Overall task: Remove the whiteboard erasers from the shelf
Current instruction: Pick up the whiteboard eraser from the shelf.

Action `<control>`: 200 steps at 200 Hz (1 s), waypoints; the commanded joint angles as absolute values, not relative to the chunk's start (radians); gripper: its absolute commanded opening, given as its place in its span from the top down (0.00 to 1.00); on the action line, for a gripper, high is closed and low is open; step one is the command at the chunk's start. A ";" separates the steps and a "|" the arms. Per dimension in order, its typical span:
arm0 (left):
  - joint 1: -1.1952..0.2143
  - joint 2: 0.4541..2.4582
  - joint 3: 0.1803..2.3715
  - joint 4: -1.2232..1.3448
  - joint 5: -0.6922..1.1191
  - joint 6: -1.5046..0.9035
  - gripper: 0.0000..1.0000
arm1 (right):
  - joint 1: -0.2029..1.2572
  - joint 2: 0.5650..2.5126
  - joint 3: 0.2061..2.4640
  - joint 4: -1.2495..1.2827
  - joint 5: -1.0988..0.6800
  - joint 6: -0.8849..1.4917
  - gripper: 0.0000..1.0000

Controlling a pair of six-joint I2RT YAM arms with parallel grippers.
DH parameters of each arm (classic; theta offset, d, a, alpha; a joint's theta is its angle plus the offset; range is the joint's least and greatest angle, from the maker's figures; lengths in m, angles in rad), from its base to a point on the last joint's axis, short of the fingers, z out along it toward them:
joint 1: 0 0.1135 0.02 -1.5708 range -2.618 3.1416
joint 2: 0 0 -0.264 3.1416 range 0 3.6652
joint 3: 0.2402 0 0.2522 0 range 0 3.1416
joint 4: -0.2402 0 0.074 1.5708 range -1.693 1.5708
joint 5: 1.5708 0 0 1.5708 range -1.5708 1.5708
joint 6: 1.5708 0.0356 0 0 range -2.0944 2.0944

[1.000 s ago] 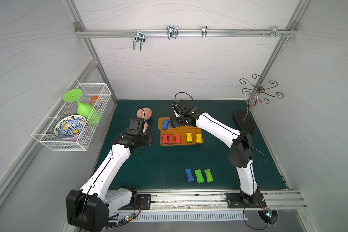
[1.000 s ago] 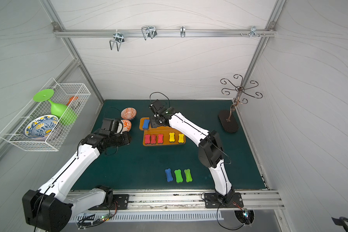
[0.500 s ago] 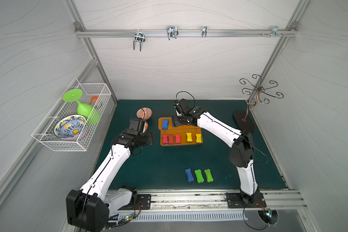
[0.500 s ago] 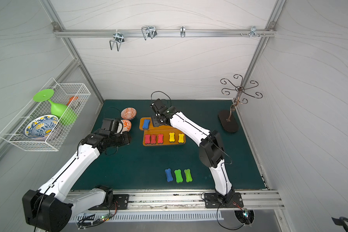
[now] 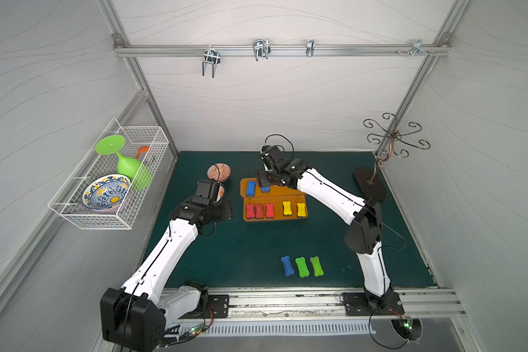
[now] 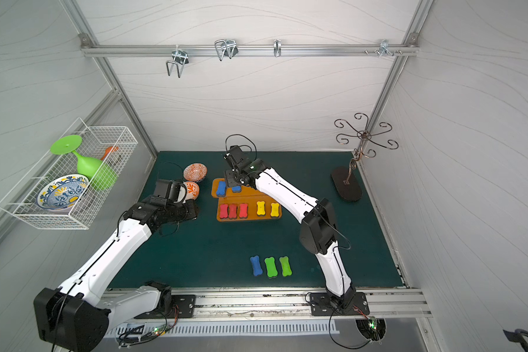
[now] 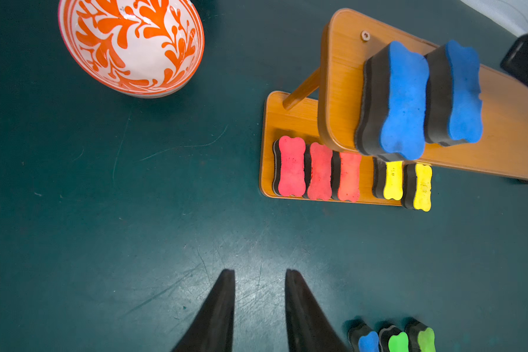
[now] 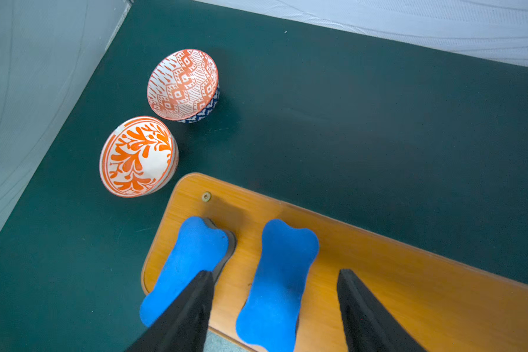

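The right pincer [image 8: 275, 272] has opened wider. It holds nothing, and one blue bone-shaped foam eraser [image 8: 287, 243] on the orange-brown two-tier shelf [image 8: 409, 289] sits between its jaws. It looks ready to grab. The left pincer [image 7: 259, 271] is a little open and empty.

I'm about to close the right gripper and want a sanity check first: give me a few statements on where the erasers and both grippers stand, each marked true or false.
1. On the mat lie a blue eraser and two green erasers. True.
2. The upper tier of the shelf is bare. False: two blue erasers lie on it.
3. The right gripper is open, its jaws either side of one of those two. True.
4. The left gripper holds a red eraser. False: it is open and empty over the mat; the three red erasers sit on the lower tier.
5. Two yellow erasers share that lower tier. True.
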State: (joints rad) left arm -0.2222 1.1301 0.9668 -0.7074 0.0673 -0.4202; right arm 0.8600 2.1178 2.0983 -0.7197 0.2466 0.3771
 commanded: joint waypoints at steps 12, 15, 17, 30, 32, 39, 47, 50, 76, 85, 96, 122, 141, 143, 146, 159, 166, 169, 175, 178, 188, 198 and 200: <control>-0.217 1.123 0.985 -0.698 0.069 -0.410 0.68 | 0.868 2.163 2.091 -0.770 0.271 0.394 0.33; -0.217 1.123 0.986 -0.698 0.069 -0.410 0.68 | 0.868 2.165 2.089 -0.770 0.273 0.395 0.33; -0.217 1.123 0.984 -0.697 0.069 -0.410 0.68 | 0.867 2.165 2.087 -0.770 0.273 0.394 0.34; -0.217 1.124 0.986 -0.696 0.071 -0.411 0.68 | 0.867 2.166 2.078 -0.768 0.275 0.395 0.35; -0.218 1.124 0.985 -0.696 0.072 -0.411 0.68 | 0.868 2.168 2.076 -0.768 0.275 0.396 0.36; -0.217 1.124 0.985 -0.696 0.072 -0.411 0.68 | 0.867 2.169 2.074 -0.769 0.274 0.396 0.37; -0.216 1.125 0.985 -0.696 0.074 -0.411 0.68 | 0.869 2.172 2.073 -0.770 0.274 0.395 0.38; -0.217 1.125 0.986 -0.696 0.074 -0.411 0.68 | 0.867 2.174 2.073 -0.771 0.275 0.395 0.38; -0.216 1.124 0.986 -0.696 0.071 -0.411 0.68 | 0.868 2.182 2.073 -0.780 0.276 0.395 0.45; -0.217 1.124 0.985 -0.696 0.071 -0.410 0.68 | 0.867 2.182 2.068 -0.779 0.275 0.395 0.47; -0.216 1.124 0.985 -0.695 0.069 -0.411 0.68 | 0.868 2.181 2.064 -0.782 0.272 0.394 0.51; -0.216 1.124 0.986 -0.693 0.071 -0.412 0.68 | 0.868 2.164 2.055 -0.795 0.259 0.402 0.61; -0.216 1.123 0.988 -0.689 0.073 -0.414 0.68 | 0.868 2.139 2.032 -0.804 0.254 0.413 0.65; -0.216 1.123 0.988 -0.688 0.074 -0.414 0.68 | 0.869 2.135 2.029 -0.805 0.253 0.415 0.65; -0.216 1.123 0.988 -0.689 0.074 -0.414 0.68 | 0.870 2.129 2.023 -0.806 0.251 0.418 0.65; -0.217 1.119 0.986 -0.687 0.072 -0.416 0.68 | 0.876 2.090 1.985 -0.805 0.245 0.429 0.67; -0.215 1.115 0.986 -0.686 0.071 -0.416 0.68 | 0.882 2.062 1.958 -0.803 0.243 0.435 0.67; -0.215 1.113 0.985 -0.685 0.072 -0.417 0.68 | 0.886 2.049 1.945 -0.805 0.241 0.438 0.67; -0.213 1.110 0.984 -0.683 0.069 -0.418 0.68 | 0.892 2.022 1.917 -0.805 0.241 0.450 0.67; -0.212 1.110 0.984 -0.683 0.069 -0.419 0.68 | 0.895 2.006 1.904 -0.806 0.239 0.454 0.67; -0.208 1.106 0.983 -0.680 0.067 -0.422 0.68 | 0.912 1.948 1.839 -0.804 0.246 0.474 0.67; -0.204 1.107 0.981 -0.674 0.072 -0.427 0.68 | 0.934 1.882 1.765 -0.800 0.251 0.502 0.67; -0.203 1.108 0.982 -0.673 0.073 -0.428 0.68 | 0.940 1.870 1.749 -0.799 0.251 0.509 0.67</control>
State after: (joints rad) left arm -0.2161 1.1244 0.9668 -0.7059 0.0677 -0.4217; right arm 0.8864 2.0106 1.8725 -0.7376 0.2512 0.4389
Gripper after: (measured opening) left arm 0.318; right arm 0.327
